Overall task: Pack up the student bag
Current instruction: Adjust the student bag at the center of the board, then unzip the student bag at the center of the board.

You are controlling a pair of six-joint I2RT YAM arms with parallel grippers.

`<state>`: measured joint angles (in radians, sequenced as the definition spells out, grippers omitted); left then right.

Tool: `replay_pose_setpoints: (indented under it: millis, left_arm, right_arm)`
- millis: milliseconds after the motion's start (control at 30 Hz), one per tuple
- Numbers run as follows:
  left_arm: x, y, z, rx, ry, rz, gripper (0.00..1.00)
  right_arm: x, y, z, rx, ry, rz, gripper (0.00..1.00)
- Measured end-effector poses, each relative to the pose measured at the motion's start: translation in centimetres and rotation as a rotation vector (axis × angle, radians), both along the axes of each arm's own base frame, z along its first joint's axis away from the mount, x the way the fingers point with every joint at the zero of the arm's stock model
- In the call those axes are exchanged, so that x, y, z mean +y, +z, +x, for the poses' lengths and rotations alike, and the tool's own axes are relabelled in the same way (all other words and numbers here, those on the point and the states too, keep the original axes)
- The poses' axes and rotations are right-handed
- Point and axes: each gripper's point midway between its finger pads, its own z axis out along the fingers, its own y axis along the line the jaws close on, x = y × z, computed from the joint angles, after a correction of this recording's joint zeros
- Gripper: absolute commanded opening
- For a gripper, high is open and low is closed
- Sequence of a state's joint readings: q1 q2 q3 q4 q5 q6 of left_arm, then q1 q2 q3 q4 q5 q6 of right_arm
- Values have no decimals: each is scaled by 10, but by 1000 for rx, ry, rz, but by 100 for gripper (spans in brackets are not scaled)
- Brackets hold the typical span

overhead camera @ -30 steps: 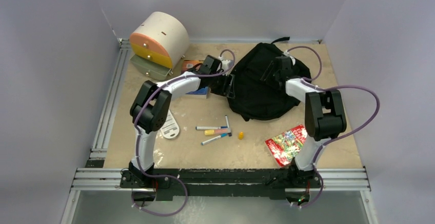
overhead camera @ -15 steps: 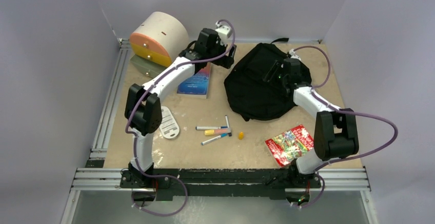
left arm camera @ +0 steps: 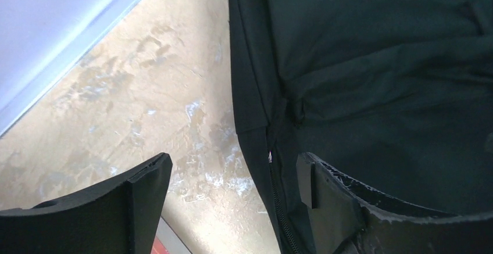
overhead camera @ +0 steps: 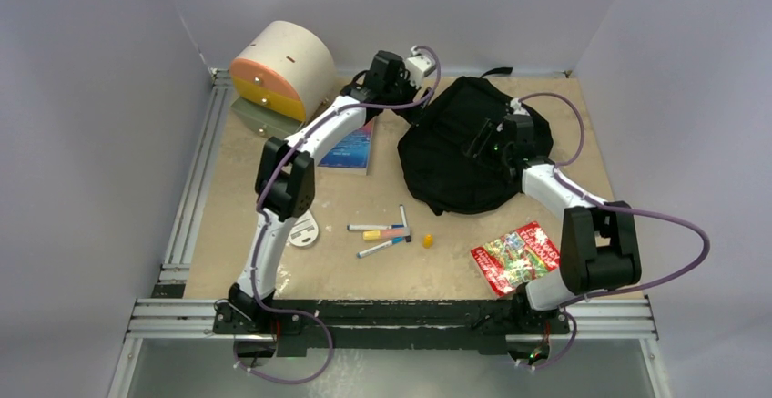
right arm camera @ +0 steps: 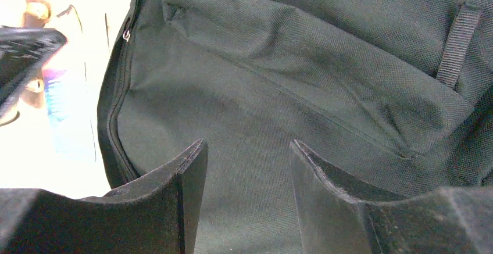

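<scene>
Drawer box (overhead camera: 278,70): a cream and orange cylinder, well to the left of the student bag (overhead camera: 455,166) and a little farther back.
White card (overhead camera: 305,231): left of the bag and nearer to me, partly under the left arm.
Blue book (overhead camera: 350,147): just left of the bag, flat, with the left arm passing over it.
Left gripper (left arm camera: 232,167): at the bag's left rear edge, fingers spread wide with nothing in them; the bag's zipped seam runs between them, close to the right-hand finger.
Markers (overhead camera: 382,232): a few lie in front of the bag's left side, apart from it, with a small yellow cap (overhead camera: 427,240) beside them.
Student bag: black, slumped on the table (overhead camera: 446,275) toward its far side, between the two grippers.
Right gripper (right arm camera: 247,149): over the bag's upper face, fingers partway apart, gripping nothing; a flat pocket lies just beyond them.
Colourful packet (overhead camera: 514,254): in front of the bag, to its right, apart.
</scene>
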<state>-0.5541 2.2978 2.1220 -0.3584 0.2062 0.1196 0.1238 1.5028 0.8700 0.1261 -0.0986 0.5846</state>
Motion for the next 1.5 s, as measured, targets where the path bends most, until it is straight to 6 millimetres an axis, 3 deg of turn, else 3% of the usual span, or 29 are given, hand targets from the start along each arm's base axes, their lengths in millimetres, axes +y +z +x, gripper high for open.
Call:
replay_pose_setpoints:
  millis: [200,533,900,1167,1267,1500]
  left_arm:
    - [-4,-39,-2,34,-59,70,75]
    - [-24,-42,5,-29,-109,74,65]
    - [-36,-75,8,-52,-128,147,55]
    - [-38,-78,17,-82,-128,156,32]
    - [-39,-81,17,-80,-128,156,18]
    - [-40,-80,17,-85,-135,153,0]
  right_arm:
    - [0,-4,-4,14,2,2,57]
    - [1,5,-13,1,15,9,56]
    - [2,10,-18,-1,23,15,56]
    - [1,15,-27,-12,21,15,56]
    - [0,11,-29,-1,21,14,56]
    - [0,11,-30,1,21,13,56]
